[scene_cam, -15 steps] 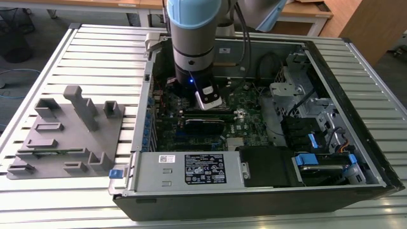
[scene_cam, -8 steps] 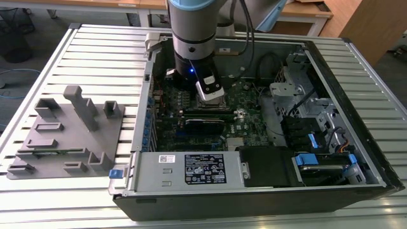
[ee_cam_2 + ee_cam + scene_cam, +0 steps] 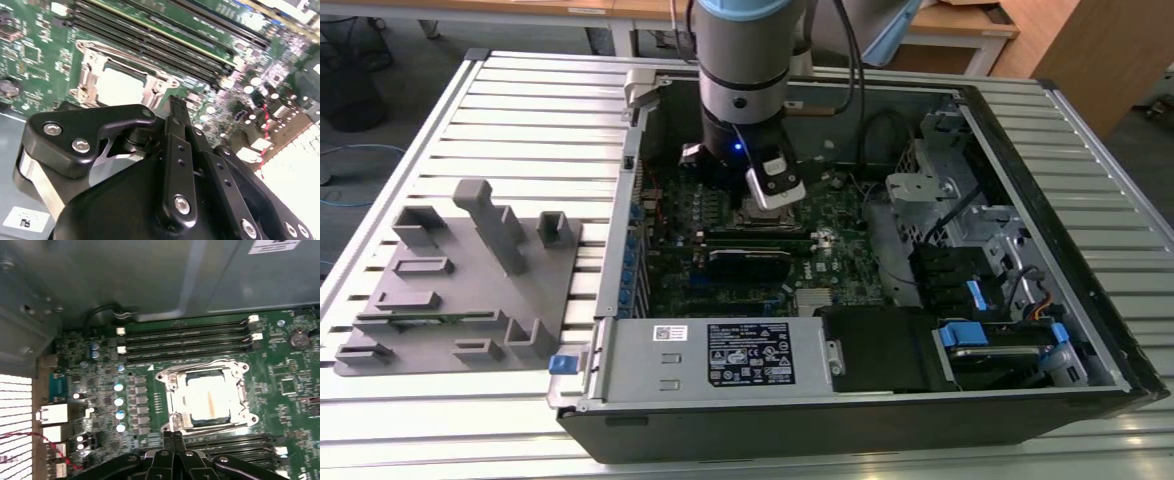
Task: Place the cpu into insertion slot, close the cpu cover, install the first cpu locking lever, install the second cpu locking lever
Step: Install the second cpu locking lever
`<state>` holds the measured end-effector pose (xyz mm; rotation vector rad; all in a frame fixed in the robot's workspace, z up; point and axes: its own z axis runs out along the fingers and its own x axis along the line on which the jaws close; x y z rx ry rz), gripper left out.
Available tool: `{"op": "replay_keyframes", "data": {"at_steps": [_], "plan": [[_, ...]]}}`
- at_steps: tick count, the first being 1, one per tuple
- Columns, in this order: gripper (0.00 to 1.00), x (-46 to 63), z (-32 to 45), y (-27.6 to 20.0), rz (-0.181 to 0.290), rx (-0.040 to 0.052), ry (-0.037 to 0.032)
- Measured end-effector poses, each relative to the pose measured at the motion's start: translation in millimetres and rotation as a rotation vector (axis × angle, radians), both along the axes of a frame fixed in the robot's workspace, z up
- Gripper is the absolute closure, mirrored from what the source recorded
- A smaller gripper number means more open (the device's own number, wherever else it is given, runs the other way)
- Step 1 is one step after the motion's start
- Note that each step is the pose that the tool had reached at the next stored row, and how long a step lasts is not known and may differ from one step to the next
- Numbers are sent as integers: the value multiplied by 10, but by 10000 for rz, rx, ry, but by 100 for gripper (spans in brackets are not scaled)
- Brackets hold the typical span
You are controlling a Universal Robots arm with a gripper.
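Gripper (image 3: 173, 436) fingers are pressed together, holding nothing, just beside insertion slot (image 3: 172, 395); cpu (image 3: 207, 397) sits inside, cpu cover (image 3: 235, 377) is down.

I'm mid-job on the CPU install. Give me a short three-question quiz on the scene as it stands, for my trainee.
1. True or false: the gripper holds the cpu.
2. The cpu cover is: A) raised upright; B) down flat around the cpu; C) lying outside the computer case.
3. In a word: is the gripper open or shut?

Key: 1 false; 2 B; 3 shut.
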<state>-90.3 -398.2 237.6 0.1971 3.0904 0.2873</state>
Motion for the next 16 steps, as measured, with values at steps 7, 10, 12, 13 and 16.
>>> {"op": "replay_keyframes", "data": {"at_steps": [7,10,12,13,16], "plan": [[90,102,-3,95,-6,-217,0],[90,135,-6,145,-6,-334,0],[90,158,-9,189,-7,-409,0],[90,170,-10,211,-6,-443,0],[90,215,-20,280,-5,-524,-1]]}}
